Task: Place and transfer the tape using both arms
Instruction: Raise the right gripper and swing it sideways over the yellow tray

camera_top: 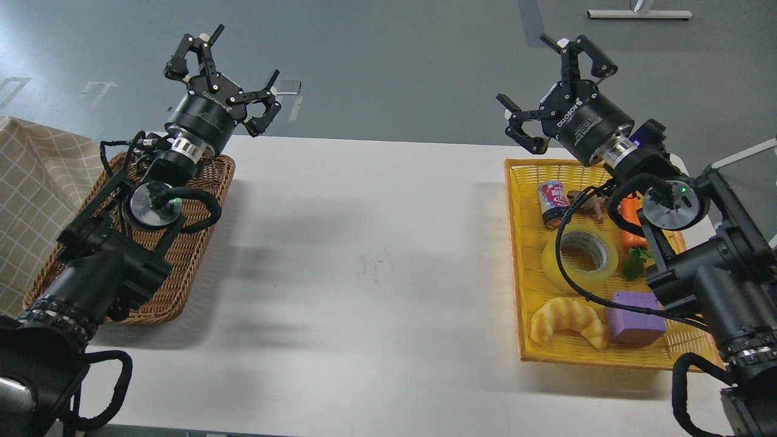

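Observation:
The tape, a yellowish translucent roll with a grey-white core, lies flat in the yellow basket on the table's right side. A black cable of my right arm crosses in front of it. My right gripper is open and empty, raised above the basket's far edge, well beyond the tape. My left gripper is open and empty, raised above the far end of the brown wicker basket on the left.
The yellow basket also holds a small can, an orange carrot-like item, a golden croissant and a purple block. A checked cloth lies at far left. White table between the baskets.

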### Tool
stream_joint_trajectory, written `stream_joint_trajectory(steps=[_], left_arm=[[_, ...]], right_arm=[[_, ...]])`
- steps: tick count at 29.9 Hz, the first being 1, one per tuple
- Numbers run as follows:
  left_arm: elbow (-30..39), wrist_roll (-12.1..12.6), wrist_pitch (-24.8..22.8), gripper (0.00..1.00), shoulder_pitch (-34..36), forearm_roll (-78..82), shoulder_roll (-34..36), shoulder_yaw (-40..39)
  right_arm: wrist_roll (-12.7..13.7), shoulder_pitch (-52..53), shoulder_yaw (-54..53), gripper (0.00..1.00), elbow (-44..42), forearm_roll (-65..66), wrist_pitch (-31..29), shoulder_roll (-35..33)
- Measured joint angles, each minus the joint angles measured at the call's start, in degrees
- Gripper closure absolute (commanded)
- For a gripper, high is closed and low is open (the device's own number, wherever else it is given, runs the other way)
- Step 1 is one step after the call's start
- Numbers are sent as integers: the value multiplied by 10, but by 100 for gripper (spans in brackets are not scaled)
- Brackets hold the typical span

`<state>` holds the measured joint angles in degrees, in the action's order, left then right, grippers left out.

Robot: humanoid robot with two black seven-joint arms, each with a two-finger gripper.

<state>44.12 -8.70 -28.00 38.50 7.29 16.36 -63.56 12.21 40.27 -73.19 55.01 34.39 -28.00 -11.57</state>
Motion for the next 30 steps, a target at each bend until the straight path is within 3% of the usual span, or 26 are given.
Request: stream_joint_trajectory(steps=[14,30], left_arm=[[0,1,0,2,0,0,0,3],[1,1,0,2,-2,1,4,2]], right_arm=[[5,7,139,0,105,222,0,-199],[7,-22,174,0,179,539,0,-228]])
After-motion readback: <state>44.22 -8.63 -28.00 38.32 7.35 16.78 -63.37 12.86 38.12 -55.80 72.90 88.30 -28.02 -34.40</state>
